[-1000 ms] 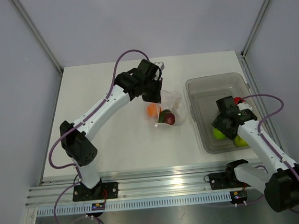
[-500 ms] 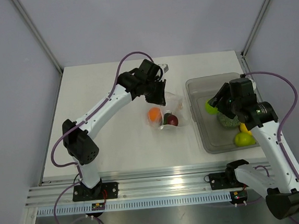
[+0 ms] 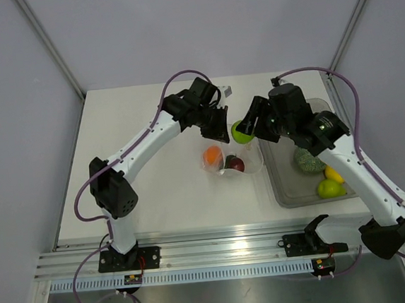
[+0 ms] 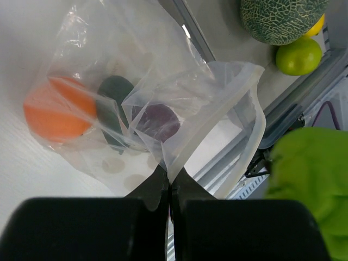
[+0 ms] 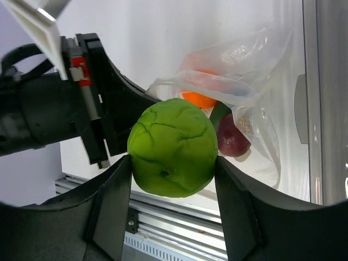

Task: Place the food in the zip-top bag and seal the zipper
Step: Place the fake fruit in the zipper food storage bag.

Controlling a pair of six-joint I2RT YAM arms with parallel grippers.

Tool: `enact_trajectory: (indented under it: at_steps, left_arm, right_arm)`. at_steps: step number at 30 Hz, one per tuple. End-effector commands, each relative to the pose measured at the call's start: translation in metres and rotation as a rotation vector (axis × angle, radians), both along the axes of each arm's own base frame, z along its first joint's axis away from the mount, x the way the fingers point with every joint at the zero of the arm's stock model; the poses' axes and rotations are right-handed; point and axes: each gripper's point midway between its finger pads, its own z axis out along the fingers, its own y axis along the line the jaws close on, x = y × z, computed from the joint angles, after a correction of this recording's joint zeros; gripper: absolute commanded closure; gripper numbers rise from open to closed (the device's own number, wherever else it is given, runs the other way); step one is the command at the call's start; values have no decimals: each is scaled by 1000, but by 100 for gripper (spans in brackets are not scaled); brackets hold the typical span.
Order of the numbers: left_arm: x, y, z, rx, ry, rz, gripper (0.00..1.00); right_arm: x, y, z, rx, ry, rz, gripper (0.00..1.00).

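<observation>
Now the right tool (image 5: 173, 157) stands partly open, gripping a glossy green round toy fruit (image 5: 173, 147) close beside the mouth of the crinkly clear polka-dot zip-top bag (image 4: 163, 81). The left tool (image 4: 169, 182) is closed, pinching the bag's edge and holding its press-seal rim (image 4: 255, 114) agape. A toy orange (image 4: 57, 111) and a dark red plum ball (image 4: 157, 120) lie inside the bag. A netted green melon (image 3: 308, 158) sits in the grey translucent tub (image 3: 284, 187).
</observation>
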Motion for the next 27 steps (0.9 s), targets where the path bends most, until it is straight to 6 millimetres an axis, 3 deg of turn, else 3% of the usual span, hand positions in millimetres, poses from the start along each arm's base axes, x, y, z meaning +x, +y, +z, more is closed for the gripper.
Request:
enact_trajectory:
  at_steps: [1, 9, 13, 14, 15, 18, 24, 27]
  left_arm:
    - [-1, -10, 39, -158, -17, -38, 100]
    - [-11, -7, 57, -276, 33, -72, 100]
    - [-16, -9, 65, -319, 48, -83, 100]
    - [-18, -8, 63, -331, 69, -86, 100]
    - [-20, -8, 67, -349, 70, -90, 100]
    - [-20, -8, 69, -378, 85, -82, 100]
    - [-17, -7, 64, -388, 110, -57, 100]
    - [-13, -2, 63, -387, 110, -36, 100]
  right_arm:
    - [13, 16, -3, 20, -3, 5, 43]
    - [33, 19, -47, -26, 61, -59, 42]
    - [45, 8, -63, -112, 66, -119, 36]
    - [49, 3, -64, -141, 59, -137, 31]
    - [49, 4, -65, -155, 65, -126, 15]
    - [51, 14, -62, -159, 79, -69, 1]
    - [40, 6, -53, -150, 68, -74, 1]
    - [23, -28, -40, -186, 15, -165, 7]
